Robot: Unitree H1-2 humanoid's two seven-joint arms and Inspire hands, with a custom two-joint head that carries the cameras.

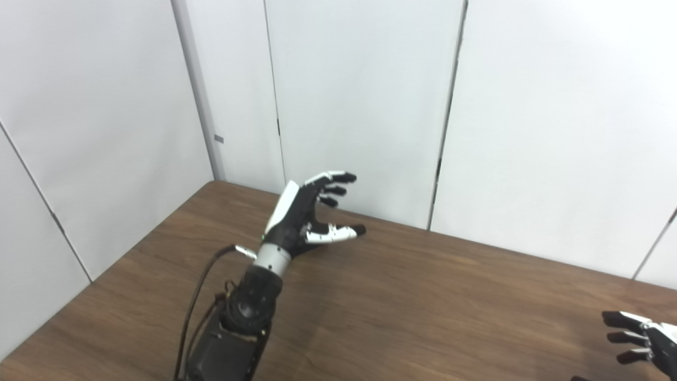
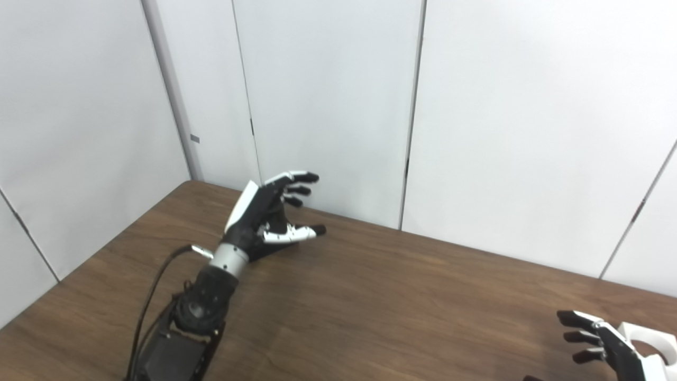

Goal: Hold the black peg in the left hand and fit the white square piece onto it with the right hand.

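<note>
I have the left hand point(image 1: 309, 214) raised over the wooden table point(image 1: 423, 307) with fingers spread and nothing in it; part of the black peg's base shows beneath its thumb and palm. My right hand point(image 2: 608, 344) sits at the lower right corner, fingers apart and empty as far as I can see. Just behind it in the right eye view lies the white square piece point(image 2: 648, 338), with a round hole, partly cut off by the edge. It looks like light, rigid plastic, probably slick; I would pinch it by opposite outer edges, keeping the hole clear.
</note>
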